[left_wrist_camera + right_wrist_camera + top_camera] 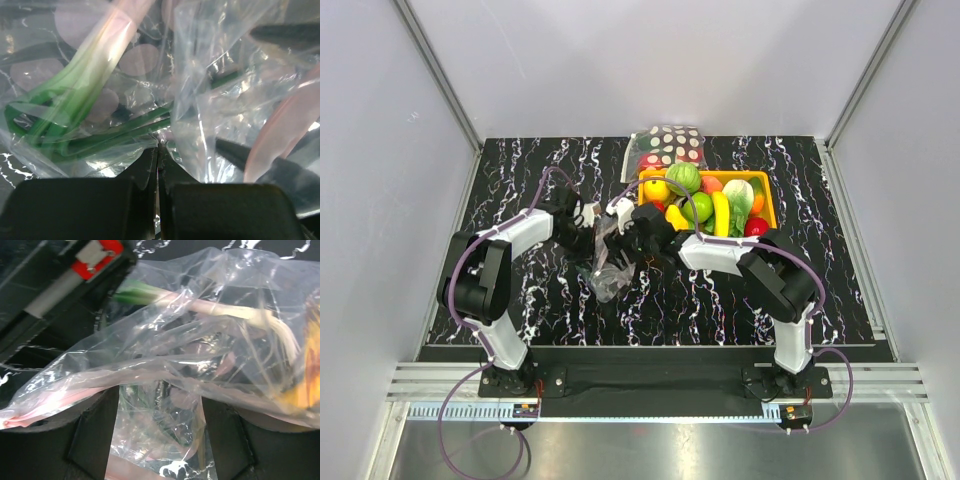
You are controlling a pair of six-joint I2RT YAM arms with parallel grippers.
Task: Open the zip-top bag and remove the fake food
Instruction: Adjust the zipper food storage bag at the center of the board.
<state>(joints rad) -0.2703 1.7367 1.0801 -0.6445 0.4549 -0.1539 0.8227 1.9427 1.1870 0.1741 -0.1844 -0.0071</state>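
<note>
The zip-top bag (609,268) is a crumpled clear bag held up between both arms at the table's middle. My left gripper (586,236) is shut, pinching a fold of the bag's film (159,146). My right gripper (623,245) is open, its fingers wide apart, with the bag (165,365) and its pink zip strip (60,400) draped across them. Inside the bag lies fake food, a toy spring onion with green leaves and a white root end (210,309), which also shows in the left wrist view (85,85).
A yellow tray (767,196) at the back right holds several toy fruits and vegetables (700,207). A bag with large polka dots (667,145) lies behind it. White walls enclose the black marbled table (520,170).
</note>
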